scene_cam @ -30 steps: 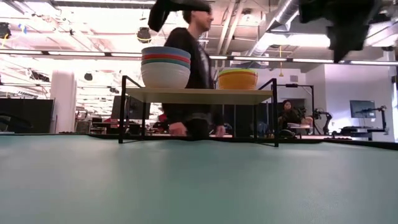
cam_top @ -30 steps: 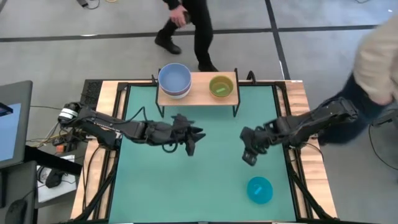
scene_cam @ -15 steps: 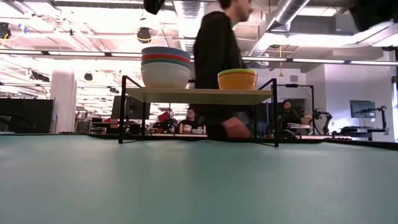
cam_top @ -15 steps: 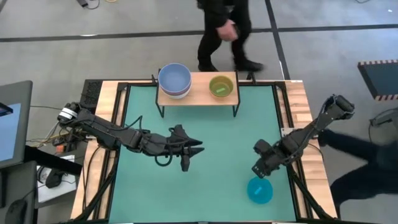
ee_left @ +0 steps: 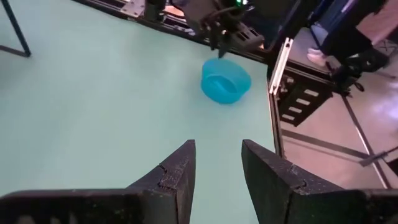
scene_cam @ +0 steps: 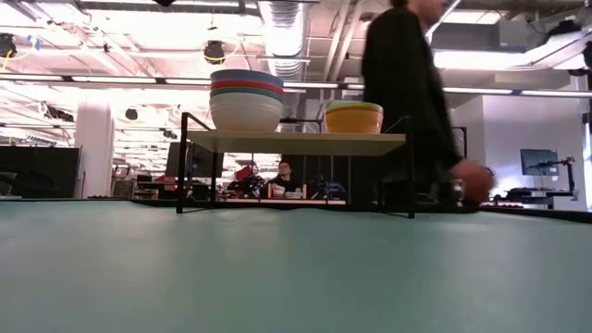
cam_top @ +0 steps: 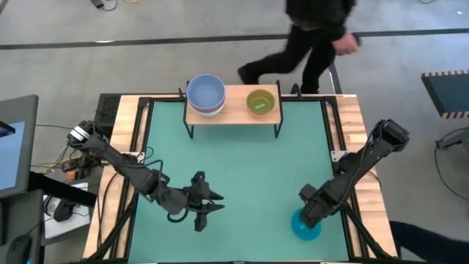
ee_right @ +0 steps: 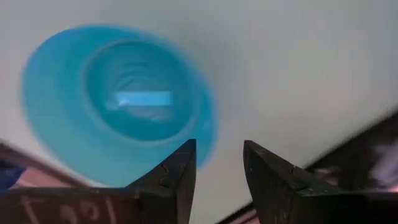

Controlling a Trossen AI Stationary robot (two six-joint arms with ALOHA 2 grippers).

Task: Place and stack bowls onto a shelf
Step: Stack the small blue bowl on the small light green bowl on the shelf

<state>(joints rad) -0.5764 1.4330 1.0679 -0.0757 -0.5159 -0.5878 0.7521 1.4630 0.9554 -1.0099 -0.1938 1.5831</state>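
The cyan bowl (cam_top: 306,227) stands upright on the green table near its near right corner; it also shows in the left wrist view (ee_left: 225,81) and the right wrist view (ee_right: 118,106). My right gripper (cam_top: 311,215) (ee_right: 219,163) is open just above the bowl's rim. I see no touch. My left gripper (cam_top: 211,211) (ee_left: 217,167) is open and empty over the near middle of the table, pointing toward the cyan bowl. On the shelf (cam_top: 233,110) (scene_cam: 296,141) a stack with a periwinkle bowl on top (cam_top: 206,93) (scene_cam: 246,99) stands left. A green bowl sits in a yellow one (cam_top: 260,101) (scene_cam: 352,117) on the right.
The shelf stands at the middle of the table's far edge. A person (cam_top: 315,29) (scene_cam: 407,102) walks past behind the far edge. A black frame (cam_top: 344,169) edges the table's right side, close to the cyan bowl. The green table top (cam_top: 249,169) lies bare between shelf and grippers.
My right gripper has gone toward the table's near edge and down, and now stands over the cyan bowl. My left gripper has gone toward the near edge and a little left. The person behind the table has walked from left to right.
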